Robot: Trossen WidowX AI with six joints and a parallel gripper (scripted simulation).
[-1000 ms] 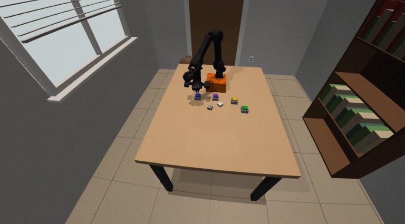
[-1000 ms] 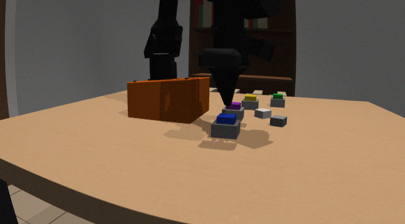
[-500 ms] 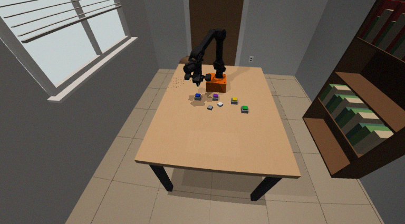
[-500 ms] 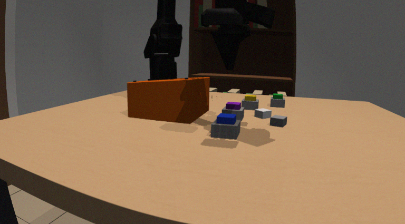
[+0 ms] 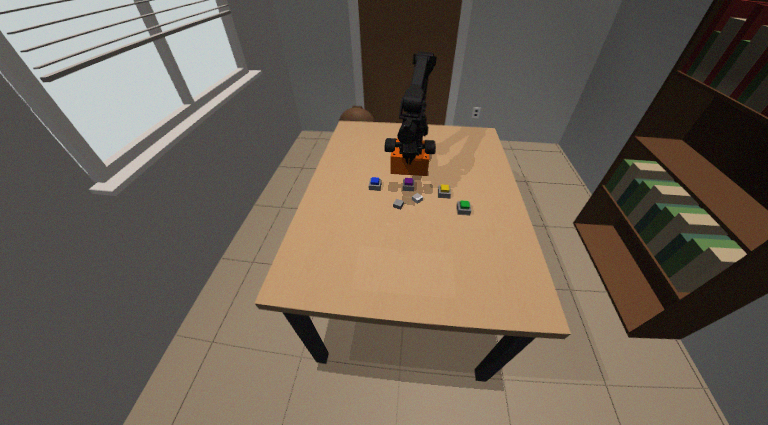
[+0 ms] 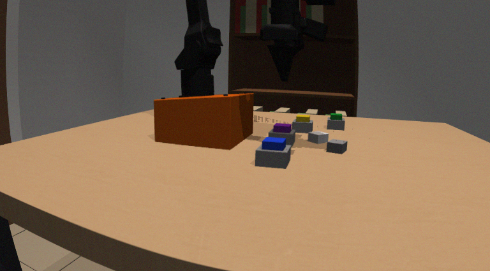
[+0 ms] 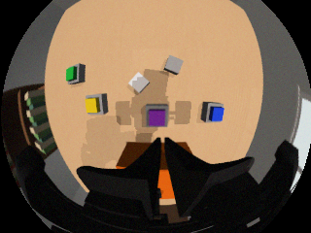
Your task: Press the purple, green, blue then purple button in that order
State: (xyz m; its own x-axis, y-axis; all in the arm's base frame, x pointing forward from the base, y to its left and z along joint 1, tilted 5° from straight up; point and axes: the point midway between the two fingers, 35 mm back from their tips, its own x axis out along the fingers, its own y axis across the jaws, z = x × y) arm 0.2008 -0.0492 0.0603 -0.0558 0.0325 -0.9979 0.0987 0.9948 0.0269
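My gripper (image 5: pixel 408 162) (image 6: pixel 284 80) (image 7: pixel 162 141) is shut and empty. It points down, well above the purple button (image 5: pixel 408 181) (image 6: pixel 282 127) (image 7: pixel 156 117), and touches nothing. The blue button (image 5: pixel 374 180) (image 6: pixel 274 143) (image 7: pixel 217 114) stands to the left of the purple one in the top view. The green button (image 5: pixel 464 204) (image 6: pixel 335 116) (image 7: pixel 71 74) stands farthest right there. All of these caps stand raised on their grey bases.
A yellow button (image 5: pixel 444 188) (image 6: pixel 303 118) (image 7: pixel 91 105) stands between the purple and green ones. A light block (image 5: pixel 417 198) (image 6: pixel 318 137) (image 7: pixel 139 83) and a grey block (image 5: pixel 398 204) (image 6: pixel 336 146) (image 7: pixel 173 64) lie in front of the purple button. An orange box (image 5: pixel 410 166) (image 6: pixel 194 124) stands behind it.
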